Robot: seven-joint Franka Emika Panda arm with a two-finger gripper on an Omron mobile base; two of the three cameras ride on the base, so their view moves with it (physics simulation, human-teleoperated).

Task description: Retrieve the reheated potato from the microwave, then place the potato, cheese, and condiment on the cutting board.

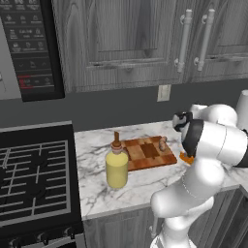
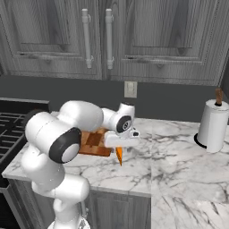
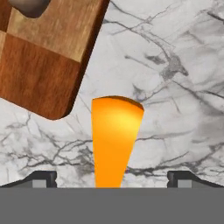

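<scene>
The orange cheese (image 3: 114, 140) wedge lies on the marble counter just off the cutting board's (image 3: 43, 57) corner. My gripper (image 3: 112, 178) hangs over it, open, one fingertip on each side of the wedge with a gap to both. The brown potato (image 3: 28, 6) rests on the board. From the right base view the gripper (image 2: 119, 150) points down right above the cheese (image 2: 119, 157), beside the board (image 2: 94, 143). In the left base view the potato (image 1: 162, 142) sits on the board's (image 1: 147, 152) far right end. The pale-yellow condiment (image 1: 116, 167) stands left of the board. The microwave (image 1: 29, 48) is at the upper left, door shut.
A black gas stove (image 1: 34, 179) lies left of the counter. A paper towel roll (image 2: 212, 125) stands at the back right. Grey cabinets (image 2: 112, 36) hang above, and a wall outlet (image 2: 130, 89) sits behind the board.
</scene>
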